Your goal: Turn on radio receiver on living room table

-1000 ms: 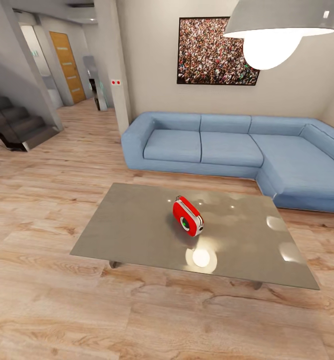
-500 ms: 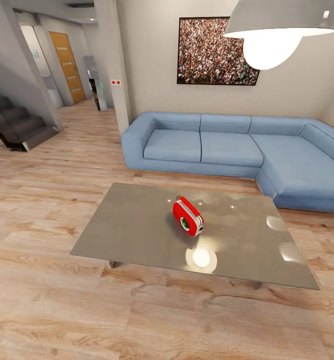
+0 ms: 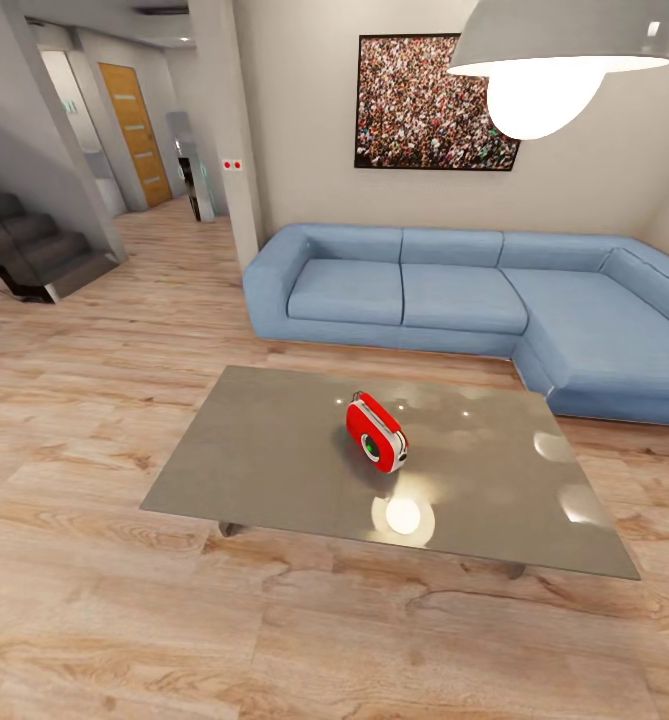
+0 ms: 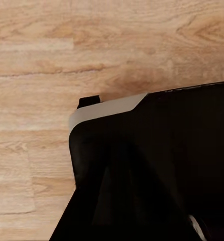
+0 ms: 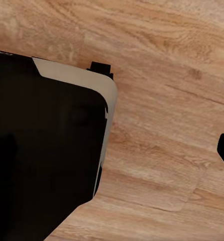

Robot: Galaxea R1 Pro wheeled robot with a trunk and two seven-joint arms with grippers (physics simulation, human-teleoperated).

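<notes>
the radio receiver stands upright on the desk, a little past the middle of its glossy grey top toward the sofa, and just behind the bright reflection of the pendant lamp on the desk's surface. its red body is turned at an angle, so the round dial on its face looks toward the desk's near edge and slightly to one side, the long axis running on a slant away from that edge; the red handle rides on top. the desk lies in the living room with a wide band of wood floor between its near edge and the robot, so the radio is well apart from both arms, straight ahead and roughly centred, which leaves neither arm clearly the nearer one. in the left wrist view a dark body panel with a pale rim hangs over the plank floor, and the right wrist view gives the same kind of dark panel over the floor; a dark tip at that view's edge may be part of the fingers, but i cannot tell how far either set of fingers is open, and nothing seems to be held. as a judgement, the step in hand is the approach: the base needs to close on the desk's near edge before any reach at the dial face can start, and the slanted face hints that a reach from slightly to the side would meet it more squarely.
</notes>
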